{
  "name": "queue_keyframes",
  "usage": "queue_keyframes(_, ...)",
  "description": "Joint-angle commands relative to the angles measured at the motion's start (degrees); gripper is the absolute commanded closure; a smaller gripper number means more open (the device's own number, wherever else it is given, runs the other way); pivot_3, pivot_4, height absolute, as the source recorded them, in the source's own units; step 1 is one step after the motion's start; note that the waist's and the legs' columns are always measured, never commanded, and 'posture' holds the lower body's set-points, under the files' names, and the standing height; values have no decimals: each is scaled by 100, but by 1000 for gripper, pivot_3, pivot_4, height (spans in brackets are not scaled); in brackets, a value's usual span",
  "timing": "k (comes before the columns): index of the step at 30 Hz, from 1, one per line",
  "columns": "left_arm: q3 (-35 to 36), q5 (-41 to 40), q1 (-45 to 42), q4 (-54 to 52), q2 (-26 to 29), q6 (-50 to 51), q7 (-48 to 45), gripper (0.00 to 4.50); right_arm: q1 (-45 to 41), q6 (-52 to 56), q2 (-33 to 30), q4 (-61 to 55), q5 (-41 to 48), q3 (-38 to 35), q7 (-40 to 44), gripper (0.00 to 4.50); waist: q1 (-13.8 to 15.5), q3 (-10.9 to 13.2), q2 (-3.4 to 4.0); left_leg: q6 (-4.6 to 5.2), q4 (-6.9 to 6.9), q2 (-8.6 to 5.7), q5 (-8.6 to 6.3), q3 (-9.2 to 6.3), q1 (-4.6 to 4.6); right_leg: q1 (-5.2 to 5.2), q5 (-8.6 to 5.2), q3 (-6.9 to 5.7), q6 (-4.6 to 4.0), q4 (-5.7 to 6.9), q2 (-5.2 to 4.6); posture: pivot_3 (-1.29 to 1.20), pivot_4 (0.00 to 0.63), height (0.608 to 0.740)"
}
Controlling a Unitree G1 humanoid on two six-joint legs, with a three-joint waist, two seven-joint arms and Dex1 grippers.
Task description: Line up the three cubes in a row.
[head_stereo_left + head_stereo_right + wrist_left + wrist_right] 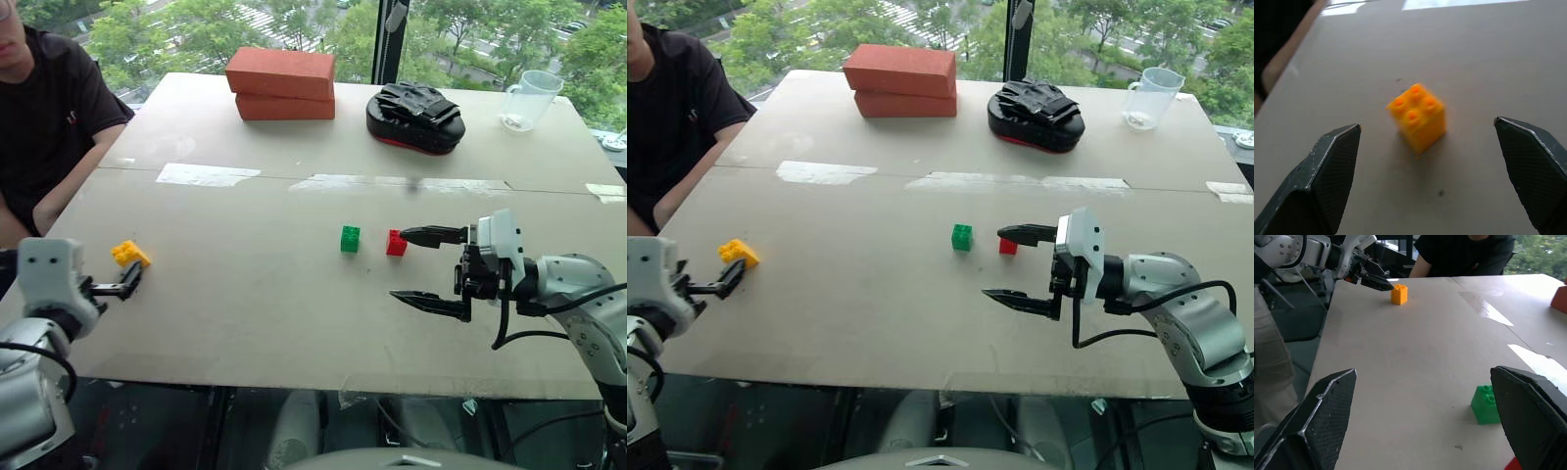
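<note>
The yellow cube (130, 254) lies near the table's left edge, tilted, studs up. My left gripper (125, 282) is open, and the cube sits just beyond its fingertips (1337, 156), apart from them. The green cube (350, 239) and the red cube (396, 243) stand side by side a small gap apart, right of the table's middle. My right gripper (399, 264) is open and points left. Its far finger's tip is at the red cube's right side; I cannot tell whether they touch. In the right wrist view the green cube (1485, 404) lies ahead between the fingers.
Two large red-orange bricks (281, 83) are stacked at the back, with a black case (415, 117) and a clear measuring cup (530, 99) to their right. Tape strips (208, 174) cross the table. A person in black (49, 127) sits at the left edge.
</note>
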Motion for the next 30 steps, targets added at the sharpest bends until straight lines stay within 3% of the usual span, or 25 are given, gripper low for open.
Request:
queue_keyframes(1,148,-88,-64,-524,-345,303,534,31,-285,-191,45,219,-71,13,222,0,-6,0,1,1,0,-1,0,1,10,9,0,-3,0,0,-5,0,150,737)
queue_keyframes(9,-240,28,-793,-492,-1224,249,1808,31,-460,-138,109,203,-129,49,257,0,-26,-2,-3,2,-13,-1,-2,-1,72,68,-1,-1,-4,-1,-32,0,150,737)
queue_keyframes(19,-558,231,-1482,713,-1270,-289,2753,31,-390,-132,48,136,-148,-65,202,0,-44,-2,-3,2,-18,-2,-3,5,71,66,0,3,-5,-6,-35,0,150,737)
queue_keyframes(20,-580,221,-1511,855,-1286,-415,2792,527,-376,-123,33,130,-142,-84,195,0,-40,-2,-3,2,-18,-2,-3,4,71,66,-1,2,-5,-7,-36,0,150,737)
queue_keyframes(21,-600,198,-1535,975,-1310,-557,2829,743,-362,-118,17,123,-138,-97,189,0,-39,-2,-4,2,-18,-2,-3,4,70,66,0,1,-5,-8,-37,0,150,737)
queue_keyframes(26,-825,111,-1550,1453,-1363,-1182,2829,3123,-272,-55,-45,4,-83,-158,117,0,-29,-2,-4,2,-20,-2,-3,4,68,66,0,0,-5,-12,-44,0,150,737)
queue_keyframes(30,-930,85,-1499,1595,-1292,-1418,2814,3278,-215,7,-68,-95,-51,-211,57,0,-31,-2,-3,2,-24,-1,-4,2,68,66,-1,0,-6,-13,-50,0,150,737)
